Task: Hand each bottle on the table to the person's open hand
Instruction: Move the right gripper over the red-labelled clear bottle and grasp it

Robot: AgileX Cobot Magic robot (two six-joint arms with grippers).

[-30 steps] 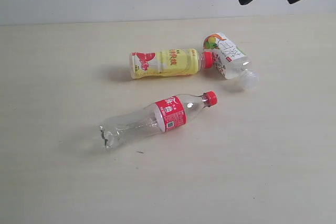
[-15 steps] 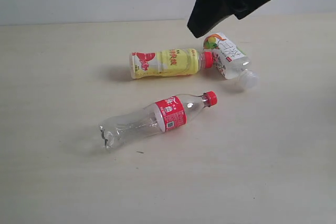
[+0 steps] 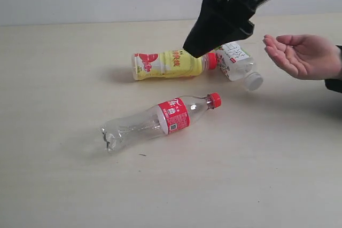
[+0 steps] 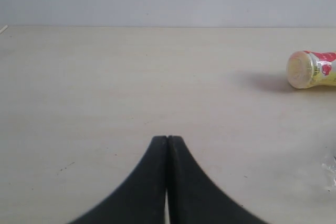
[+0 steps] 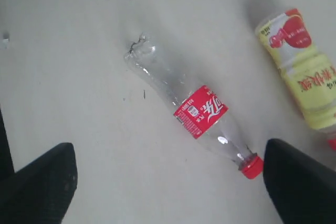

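With the right end effector (image 5: 168, 166) spread wide and empty, the clear bottle (image 3: 140, 126), judged light and crushable, is best gripped across its red label (image 3: 174, 115).

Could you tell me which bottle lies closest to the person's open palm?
The white-capped bottle, beside the palm; the yellow bottle and clear bottle, both red-capped, lie farther off.
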